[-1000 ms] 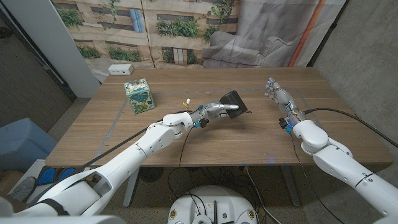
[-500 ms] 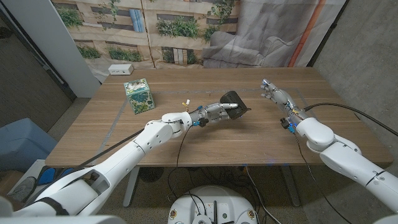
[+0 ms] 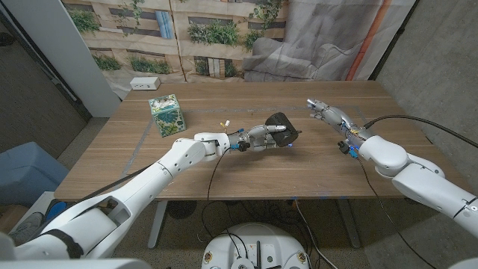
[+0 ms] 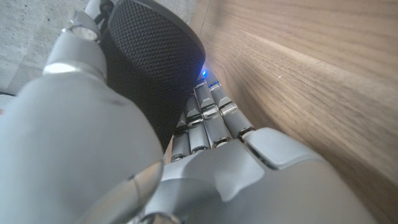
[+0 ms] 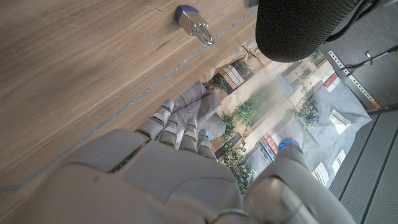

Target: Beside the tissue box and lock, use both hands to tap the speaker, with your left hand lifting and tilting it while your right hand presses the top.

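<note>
I am working over the counter (image 3: 149,161), with the tissue box (image 3: 166,115) well to the left of the speaker (image 3: 280,124). My left hand (image 3: 261,135) is gripping the speaker, holding it up and tilted. My right hand (image 3: 328,114) is hovering right of it, fingers apart, holding nothing. The press is not yet done.

Speaker (image 3: 279,122) black, fine mesh grille, blue light by fingertips (image 4: 205,93). Tissue box (image 3: 166,114) green, leafy print. Lock (image 5: 194,20) blue w/ silver shackle. Hands white-grey. Table (image 3: 224,168) brown woodgrain.
</note>
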`<state>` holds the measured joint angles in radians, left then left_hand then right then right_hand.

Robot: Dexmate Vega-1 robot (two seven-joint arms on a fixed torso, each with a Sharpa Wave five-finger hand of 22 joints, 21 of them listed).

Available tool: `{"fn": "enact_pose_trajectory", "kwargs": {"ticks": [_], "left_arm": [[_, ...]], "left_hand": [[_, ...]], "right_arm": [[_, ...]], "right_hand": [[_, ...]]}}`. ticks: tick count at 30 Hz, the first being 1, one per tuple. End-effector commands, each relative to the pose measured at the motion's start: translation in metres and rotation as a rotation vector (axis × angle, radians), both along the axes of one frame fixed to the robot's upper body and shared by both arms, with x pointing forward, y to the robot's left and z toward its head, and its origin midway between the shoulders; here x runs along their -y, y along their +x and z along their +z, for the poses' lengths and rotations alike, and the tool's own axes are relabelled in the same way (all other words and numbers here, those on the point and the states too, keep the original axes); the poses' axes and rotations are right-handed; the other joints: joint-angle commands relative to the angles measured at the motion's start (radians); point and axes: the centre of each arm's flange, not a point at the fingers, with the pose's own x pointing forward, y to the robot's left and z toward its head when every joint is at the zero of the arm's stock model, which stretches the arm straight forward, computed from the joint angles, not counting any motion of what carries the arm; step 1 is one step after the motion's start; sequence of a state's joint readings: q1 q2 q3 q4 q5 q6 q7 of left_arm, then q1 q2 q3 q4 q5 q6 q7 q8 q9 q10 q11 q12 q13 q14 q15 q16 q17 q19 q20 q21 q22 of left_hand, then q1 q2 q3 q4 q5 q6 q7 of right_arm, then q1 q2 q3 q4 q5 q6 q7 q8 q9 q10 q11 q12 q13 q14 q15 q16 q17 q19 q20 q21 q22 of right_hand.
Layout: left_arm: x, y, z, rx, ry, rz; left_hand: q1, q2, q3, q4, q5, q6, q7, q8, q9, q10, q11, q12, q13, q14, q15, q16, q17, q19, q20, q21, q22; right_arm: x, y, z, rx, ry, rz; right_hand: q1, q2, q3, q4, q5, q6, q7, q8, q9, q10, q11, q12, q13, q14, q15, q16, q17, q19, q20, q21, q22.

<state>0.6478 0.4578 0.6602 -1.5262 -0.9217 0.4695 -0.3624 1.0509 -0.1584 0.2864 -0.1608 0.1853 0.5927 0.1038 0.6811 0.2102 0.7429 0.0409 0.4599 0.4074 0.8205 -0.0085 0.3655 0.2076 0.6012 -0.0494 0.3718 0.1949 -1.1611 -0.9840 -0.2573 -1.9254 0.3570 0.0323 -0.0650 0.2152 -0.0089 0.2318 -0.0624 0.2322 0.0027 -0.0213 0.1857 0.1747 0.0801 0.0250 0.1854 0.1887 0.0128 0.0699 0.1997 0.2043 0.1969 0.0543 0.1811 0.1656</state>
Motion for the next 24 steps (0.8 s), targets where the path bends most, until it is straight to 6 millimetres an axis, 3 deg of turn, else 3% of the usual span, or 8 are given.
{"fn": "enact_pose_trajectory", "kwargs": {"ticks": [1, 24], "left_arm": [[0.002, 0.001, 0.0, -0.059, 0.029, -0.03], [-0.006, -0.001, -0.004, -0.07, 0.139, -0.028]], "left_hand": [[0.064, 0.283, 0.024, 0.014, 0.006, 0.155, -0.138, 0.124, 0.003, 0.247, -0.235, -0.001, 0.035, 0.083, -0.221, -0.007, 0.102, 0.001, -0.096, 0.009, 0.003], [0.047, 0.285, 0.033, 0.005, 0.006, 0.17, -0.135, 0.129, -0.001, 0.268, -0.234, -0.007, 0.033, 0.107, -0.223, -0.013, 0.098, 0.009, -0.098, 0.017, 0.002]], "right_arm": [[-0.009, -0.004, 0.004, -0.058, -0.146, -0.041], [-0.014, -0.011, 0.016, -0.135, -0.331, -0.028]], "right_hand": [[0.013, -0.001, 0.002, -0.011, -0.006, -0.009, 0.0, -0.003, 0.002, -0.001, 0.002, 0.004, 0.001, -0.001, 0.007, 0.003, 0.004, 0.002, 0.008, 0.004, 0.002], [0.063, -0.026, 0.009, -0.063, -0.025, -0.094, 0.01, -0.012, 0.004, -0.077, -0.002, -0.008, 0.003, -0.045, 0.008, -0.006, 0.004, -0.025, 0.012, -0.001, 0.002]]}}
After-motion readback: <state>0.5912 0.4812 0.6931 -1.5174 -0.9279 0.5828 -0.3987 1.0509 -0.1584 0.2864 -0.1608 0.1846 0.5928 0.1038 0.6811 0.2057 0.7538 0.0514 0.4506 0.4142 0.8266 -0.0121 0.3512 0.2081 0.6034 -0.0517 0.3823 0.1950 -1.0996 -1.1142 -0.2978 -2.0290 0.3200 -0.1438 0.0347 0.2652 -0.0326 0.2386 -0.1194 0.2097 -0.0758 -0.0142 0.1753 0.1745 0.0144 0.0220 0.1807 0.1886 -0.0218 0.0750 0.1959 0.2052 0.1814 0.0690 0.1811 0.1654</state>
